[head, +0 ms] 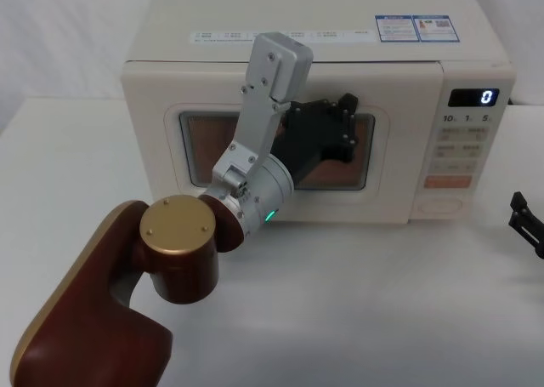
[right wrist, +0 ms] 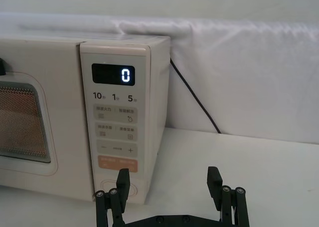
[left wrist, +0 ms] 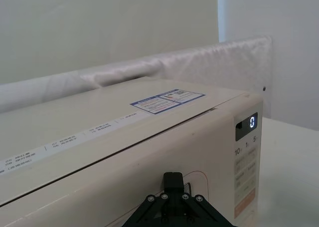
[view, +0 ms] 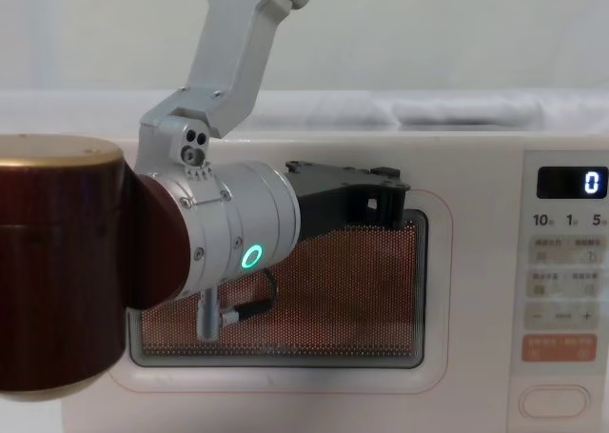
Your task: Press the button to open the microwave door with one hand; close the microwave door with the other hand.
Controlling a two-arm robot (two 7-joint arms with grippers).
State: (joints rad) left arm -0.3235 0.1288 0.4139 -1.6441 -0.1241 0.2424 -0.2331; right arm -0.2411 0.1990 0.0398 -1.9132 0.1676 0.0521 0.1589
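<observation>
1. Locate the large cream-white microwave door [head: 280, 145] with its dark rounded window; it sits flush with the cabinet, closed, on the white desk [head: 365, 310].
2. Note the left end effector [head: 338, 130] against the upper right part of the door window; its fingers are closed.
3. Find the wide rounded-oblong cream button [head: 444, 206] at the bottom of the keypad panel [right wrist: 115, 122], below the orange rectangular key [head: 447, 182].
4. Observe the right end effector [right wrist: 169, 187] released, fingers spread, low over the desk near the panel's lower right corner, grasping nothing.

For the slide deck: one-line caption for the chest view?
Left gripper at the shut microwave door; button untouched.
</observation>
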